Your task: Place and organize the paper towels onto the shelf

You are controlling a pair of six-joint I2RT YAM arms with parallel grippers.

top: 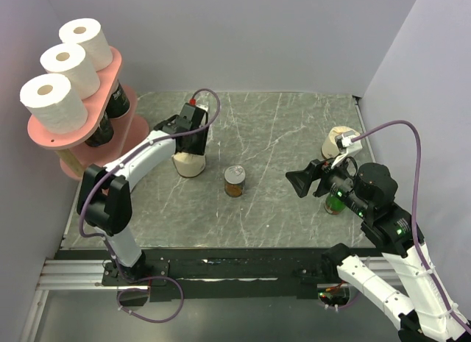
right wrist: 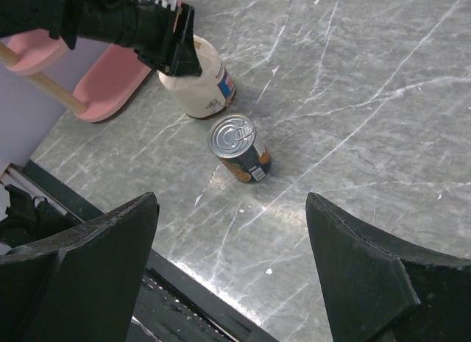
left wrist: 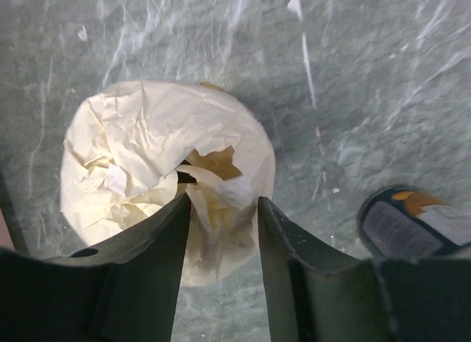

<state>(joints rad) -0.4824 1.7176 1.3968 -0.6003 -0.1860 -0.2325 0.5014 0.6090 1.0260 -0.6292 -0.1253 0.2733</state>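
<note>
Top of cream-wrapped roll (left wrist: 132, 151) under open left fingers (left wrist: 165, 246), bench (top: 294, 129) middle, tin can (top: 235, 182) near; right fingers (right wrist: 360, 261) spread wide by right edge.

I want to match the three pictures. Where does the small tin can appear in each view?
Top external: the tin can stands near the middle, right of the cream-wrapped roll.
Left wrist: the can is low at the right edge, partly hidden; the roll fills the left.
Right wrist: the can is near the middle, below-right of the roll.
Shared landmark: the cream-wrapped roll.
</note>
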